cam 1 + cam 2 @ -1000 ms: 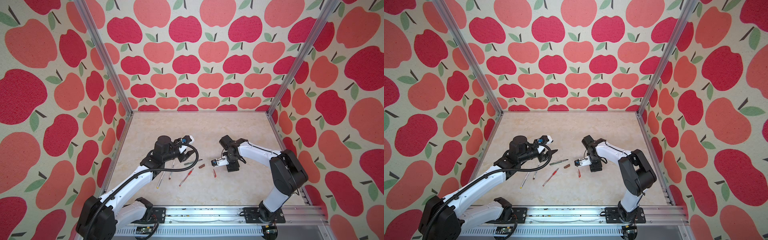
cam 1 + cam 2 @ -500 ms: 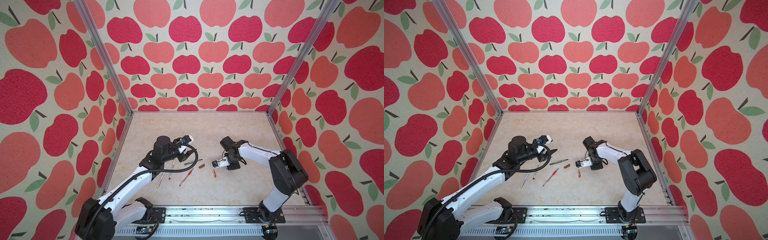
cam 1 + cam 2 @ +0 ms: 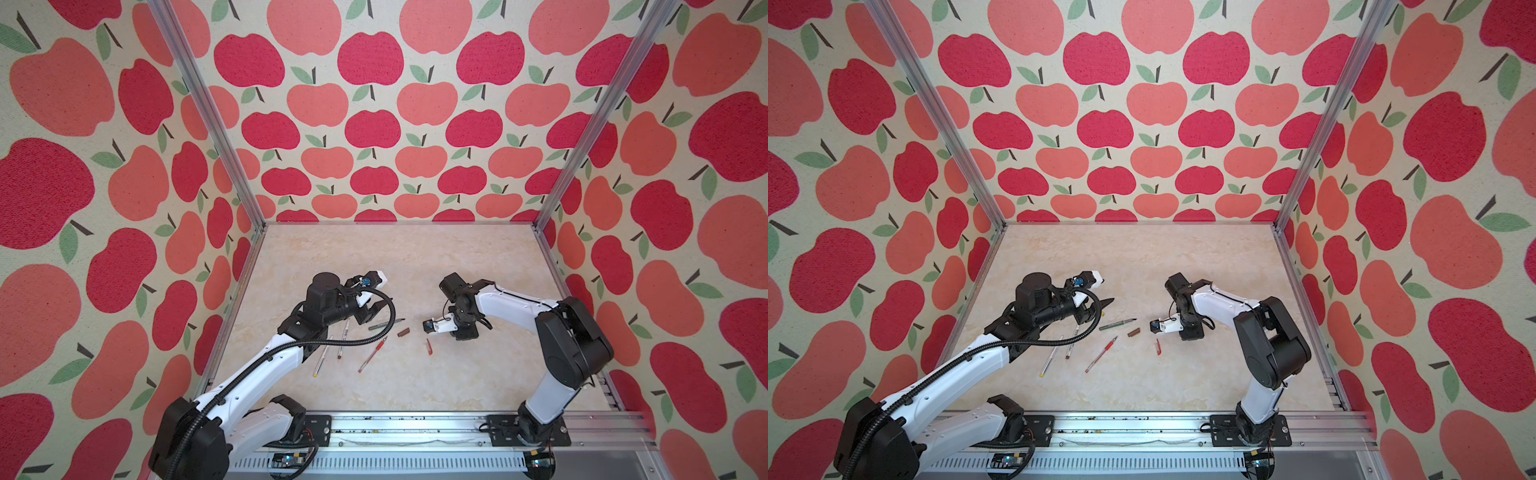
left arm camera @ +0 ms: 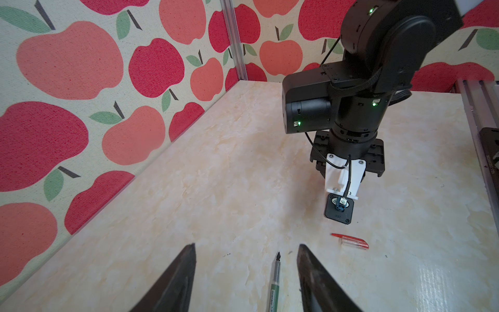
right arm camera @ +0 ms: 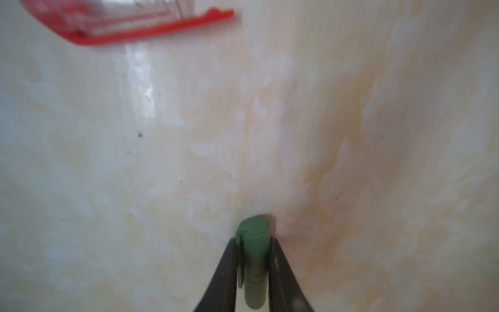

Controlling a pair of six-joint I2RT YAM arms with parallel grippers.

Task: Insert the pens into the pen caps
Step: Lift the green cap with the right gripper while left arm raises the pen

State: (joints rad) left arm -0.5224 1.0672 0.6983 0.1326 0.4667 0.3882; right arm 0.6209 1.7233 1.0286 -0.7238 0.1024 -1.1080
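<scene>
Right gripper (image 5: 253, 241) clenches the green cap (image 5: 253, 227) low over the table (image 3: 374, 257); left gripper (image 4: 246, 245) hangs released above the green pen (image 4: 274, 281). Four pens lie left of centre: that one, red pen (image 3: 372, 354), yellow-tipped pen (image 3: 322, 358) and brown-tipped pen (image 3: 343, 338). Brown cap (image 3: 404, 332) and red cap (image 3: 429, 347) lie loose between the arms, with bare tabletop behind them.

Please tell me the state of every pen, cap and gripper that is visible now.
green cap, gripped, on no pen.
right gripper, shut on green cap.
left gripper, open, holding nothing.
green pen, lying flat, uncapped.
red pen, lying flat, uncapped.
red cap, lying loose, no pen inside.
brown cap, lying loose.
yellow-ended pen, lying flat.
brown-ended pen, lying flat.
</scene>
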